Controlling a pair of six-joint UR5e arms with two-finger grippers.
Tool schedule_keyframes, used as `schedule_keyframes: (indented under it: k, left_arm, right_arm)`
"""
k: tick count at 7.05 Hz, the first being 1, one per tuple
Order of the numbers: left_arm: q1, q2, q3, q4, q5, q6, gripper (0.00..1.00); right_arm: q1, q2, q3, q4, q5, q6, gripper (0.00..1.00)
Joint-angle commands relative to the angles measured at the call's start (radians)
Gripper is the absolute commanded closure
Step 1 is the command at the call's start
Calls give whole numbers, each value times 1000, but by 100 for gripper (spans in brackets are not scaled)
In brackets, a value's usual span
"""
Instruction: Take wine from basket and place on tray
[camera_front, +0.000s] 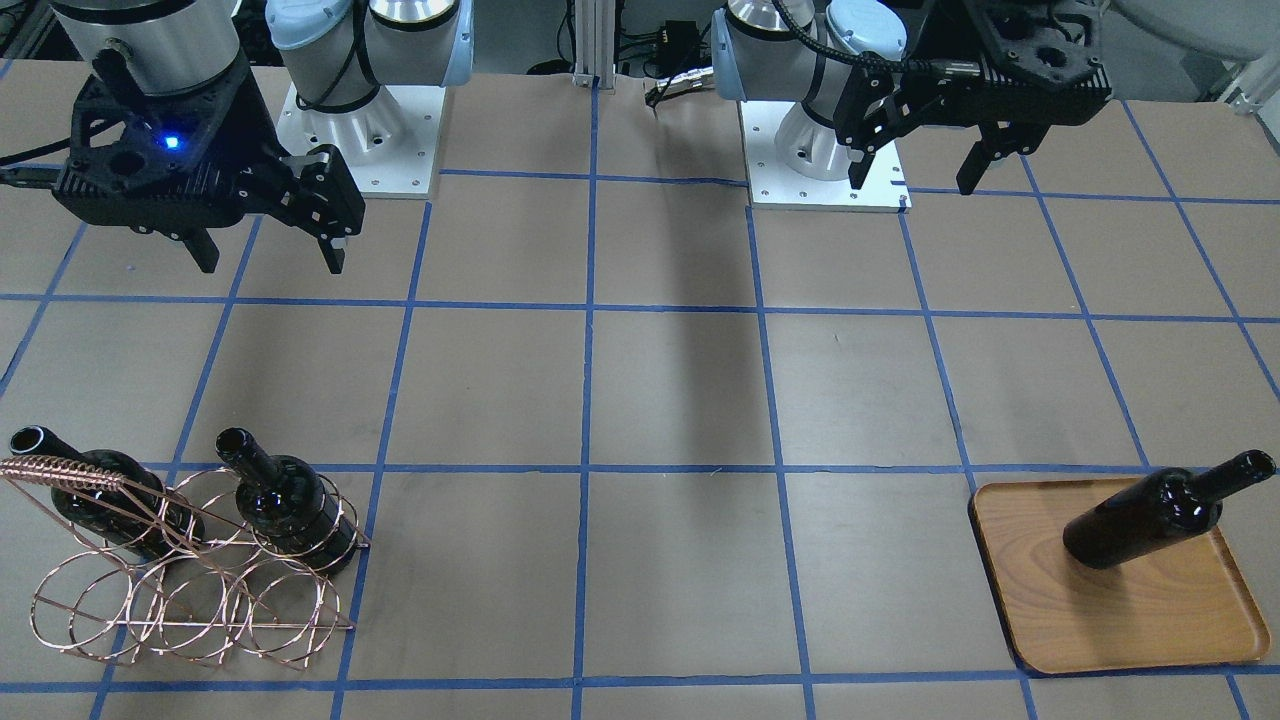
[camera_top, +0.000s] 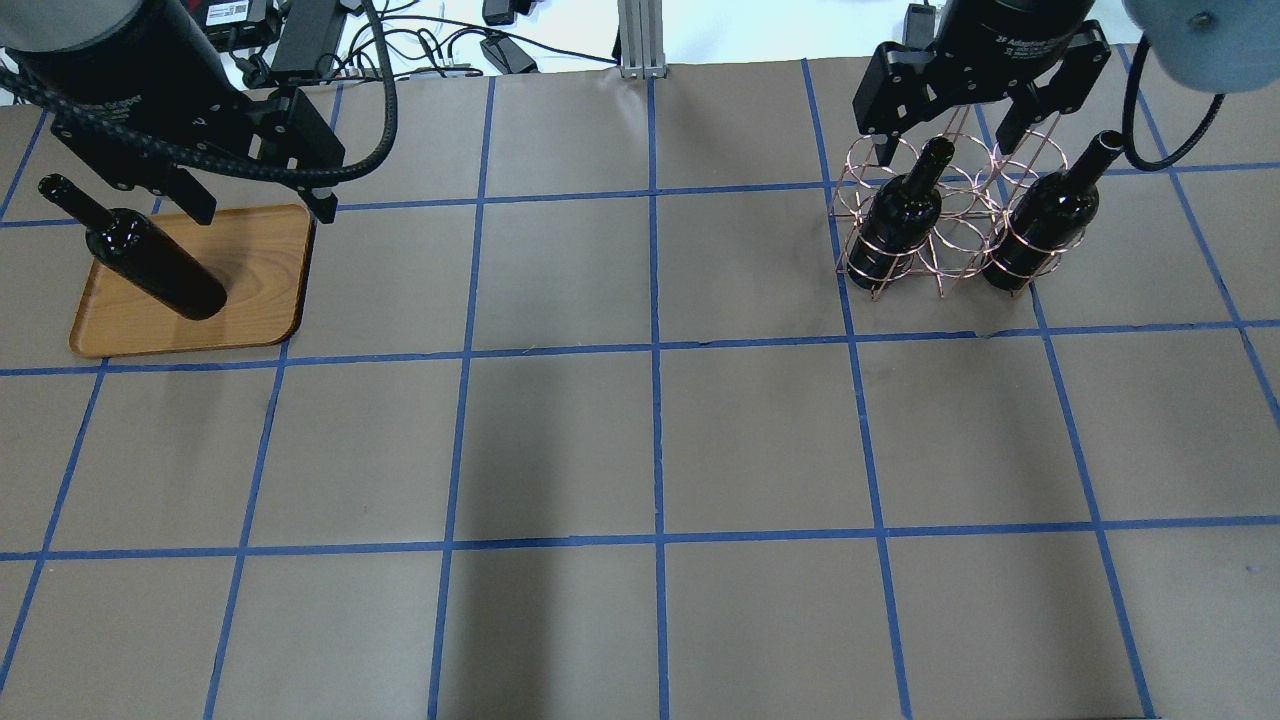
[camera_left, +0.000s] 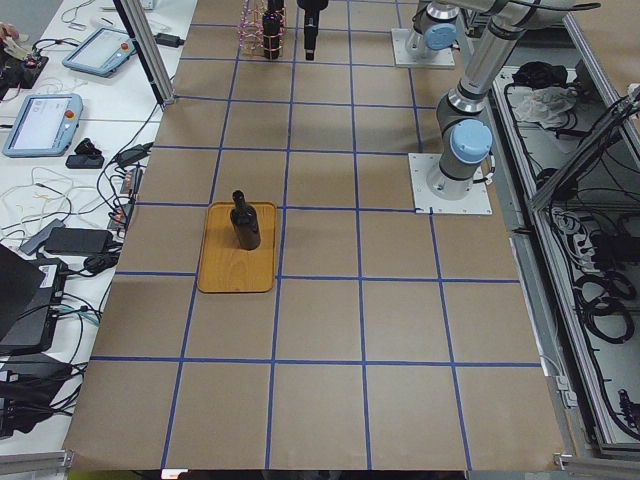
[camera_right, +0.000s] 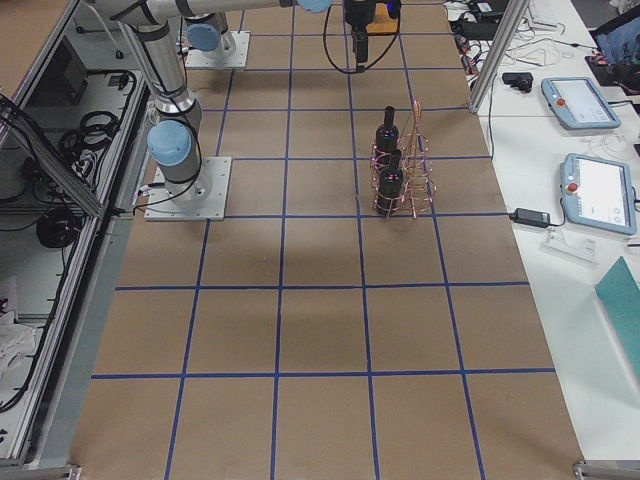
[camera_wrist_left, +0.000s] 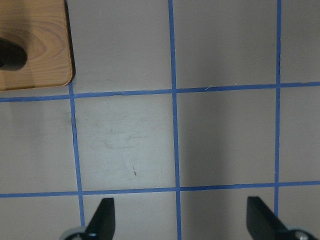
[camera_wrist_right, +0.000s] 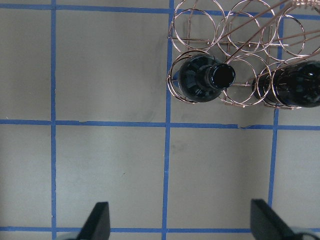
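Note:
One black wine bottle (camera_front: 1150, 515) stands upright on the brown wooden tray (camera_front: 1180, 620), also shown in the overhead view (camera_top: 155, 262). Two more bottles (camera_top: 900, 215) (camera_top: 1050, 215) stand in the outer rings of the copper wire basket (camera_top: 945, 240), with the ring between them empty. My left gripper (camera_top: 265, 212) is open and empty, raised high beside the tray's inner edge (camera_wrist_left: 35, 45). My right gripper (camera_top: 945, 140) is open and empty, raised high on the robot's side of the basket (camera_wrist_right: 240, 30).
The table is brown paper with a blue tape grid. The two arm bases (camera_front: 360, 130) (camera_front: 820, 150) are mounted at the robot's edge. Cables, tablets and a post (camera_right: 490, 60) lie on benches beyond the operators' edge.

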Motion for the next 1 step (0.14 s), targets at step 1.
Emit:
schedule_keyframes:
  k: [1]
  left_arm:
    - [1,2,0,1,1,0,7]
  right_arm:
    - [0,0,0,1,1,0,0]
